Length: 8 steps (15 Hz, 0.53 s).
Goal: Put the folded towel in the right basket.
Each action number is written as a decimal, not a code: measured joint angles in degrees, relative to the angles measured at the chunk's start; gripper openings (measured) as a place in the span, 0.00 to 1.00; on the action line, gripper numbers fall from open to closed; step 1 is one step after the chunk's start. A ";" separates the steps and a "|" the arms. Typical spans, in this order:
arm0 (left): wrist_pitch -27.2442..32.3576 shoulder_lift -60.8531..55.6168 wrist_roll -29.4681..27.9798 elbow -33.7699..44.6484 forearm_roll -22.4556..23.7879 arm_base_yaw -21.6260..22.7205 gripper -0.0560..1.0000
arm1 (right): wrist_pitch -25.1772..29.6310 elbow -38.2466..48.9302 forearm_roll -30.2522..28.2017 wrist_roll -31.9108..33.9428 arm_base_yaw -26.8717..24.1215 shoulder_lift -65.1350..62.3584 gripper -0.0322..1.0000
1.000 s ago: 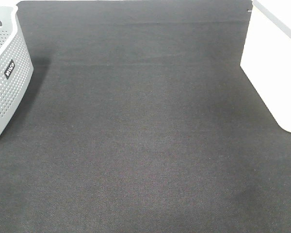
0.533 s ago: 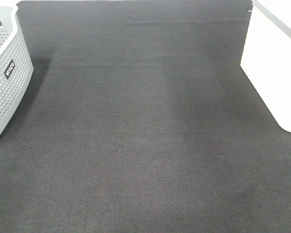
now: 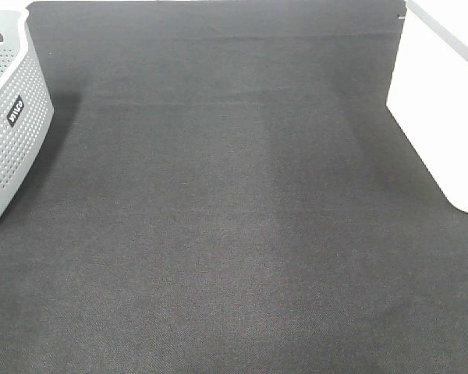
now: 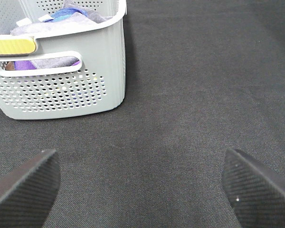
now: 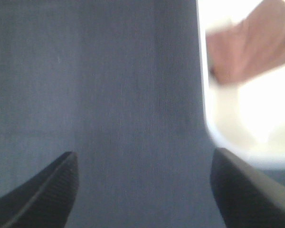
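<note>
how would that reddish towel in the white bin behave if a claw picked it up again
Probably floppy: in the right wrist view the folded towel shows soft rounded folds, though the picture is blurred. Likely light, since it is a small cloth inside the much larger right basket. A pinch at one edge might let the fold fall open.

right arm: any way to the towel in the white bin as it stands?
Probably yes. The right pincer is open and empty over bare mat, and the folded towel lies inside the right basket, whose top is open. Only the bin's wall lies between; the view is blurred.
</note>
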 joint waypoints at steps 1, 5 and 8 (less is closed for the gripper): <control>0.00 0.00 0.00 0.00 0.00 0.00 0.88 | 0.00 4.70 -0.17 0.00 0.00 -4.13 0.73; 0.00 0.00 0.00 0.00 0.00 0.00 0.88 | 0.00 28.93 -2.46 0.00 0.00 -24.81 0.73; 0.00 0.00 0.00 0.00 0.00 0.00 0.88 | 0.11 42.46 -2.75 0.00 0.00 -40.11 0.73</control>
